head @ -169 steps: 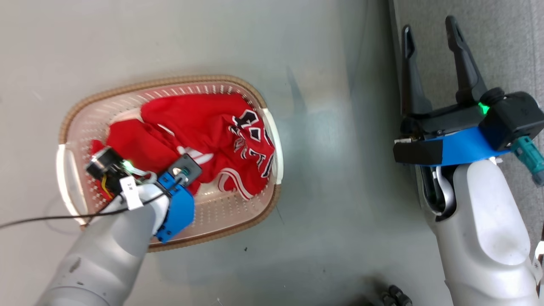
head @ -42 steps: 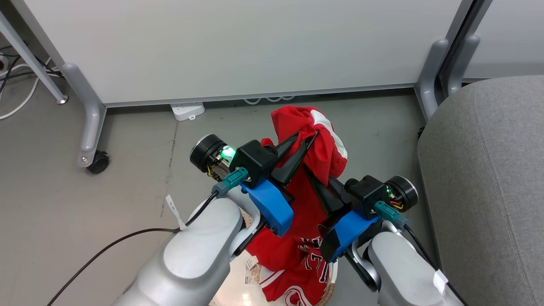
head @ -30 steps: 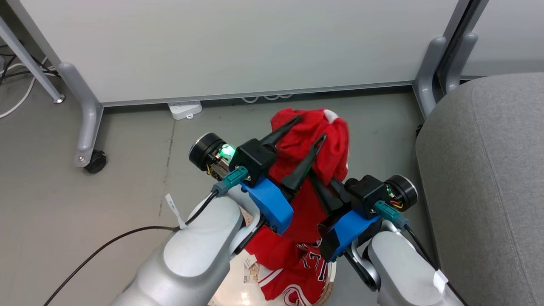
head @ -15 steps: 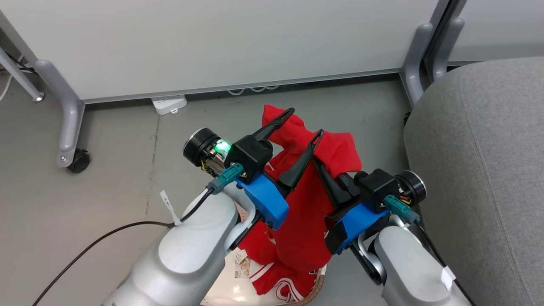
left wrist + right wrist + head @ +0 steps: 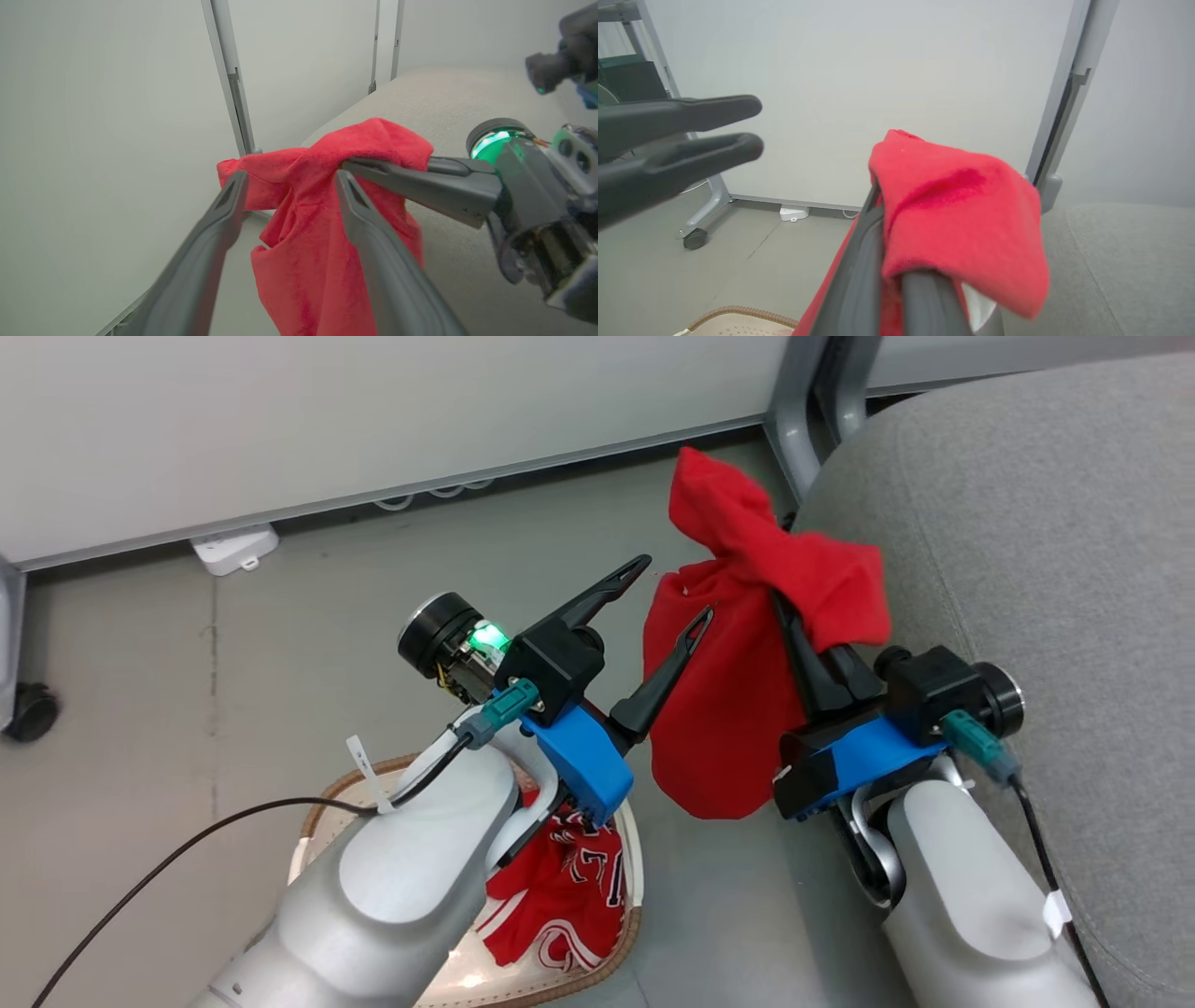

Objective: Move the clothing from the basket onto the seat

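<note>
Red garment (image 5: 719, 728) now hangs from right tool (image 5: 789, 616) alone.

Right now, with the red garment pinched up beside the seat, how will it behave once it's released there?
The red garment looks floppy: it droops in loose folds below the right arm's shut jaws, so it would likely slump into a heap. It seems light, since a narrow pinch carries it. Dropped near the seat edge, part might slide off.
</note>
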Available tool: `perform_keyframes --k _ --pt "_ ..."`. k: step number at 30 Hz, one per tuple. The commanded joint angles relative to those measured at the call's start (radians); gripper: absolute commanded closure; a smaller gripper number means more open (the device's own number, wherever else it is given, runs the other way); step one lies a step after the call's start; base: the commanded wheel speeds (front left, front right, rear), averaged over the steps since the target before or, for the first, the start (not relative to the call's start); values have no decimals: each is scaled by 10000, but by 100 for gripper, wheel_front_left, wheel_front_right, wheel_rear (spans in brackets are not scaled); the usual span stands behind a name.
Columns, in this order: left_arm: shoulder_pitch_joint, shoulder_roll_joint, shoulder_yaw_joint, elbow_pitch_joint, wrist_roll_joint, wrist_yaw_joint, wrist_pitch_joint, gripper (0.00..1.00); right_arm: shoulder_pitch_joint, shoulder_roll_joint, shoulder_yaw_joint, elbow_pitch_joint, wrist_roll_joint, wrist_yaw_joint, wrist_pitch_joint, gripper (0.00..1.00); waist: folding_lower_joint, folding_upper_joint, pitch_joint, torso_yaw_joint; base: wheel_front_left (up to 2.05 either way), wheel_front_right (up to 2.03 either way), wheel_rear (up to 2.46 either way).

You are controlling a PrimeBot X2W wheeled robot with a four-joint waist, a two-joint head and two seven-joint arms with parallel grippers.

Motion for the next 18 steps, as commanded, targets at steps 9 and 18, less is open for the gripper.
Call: perform_keyframes --k 9,18 --pt "-156 180 -235 -112 74 -10 123 0 159 -4 -1027 -561 -138 -7 -7 100 0 0 421 -1517 0 0 0" --pt "-36 188 -623 -180 67 -99 325 0 678 -6 -1768 -960 -202 -7 -7 100 0 0 616 -2564 0 0 0"
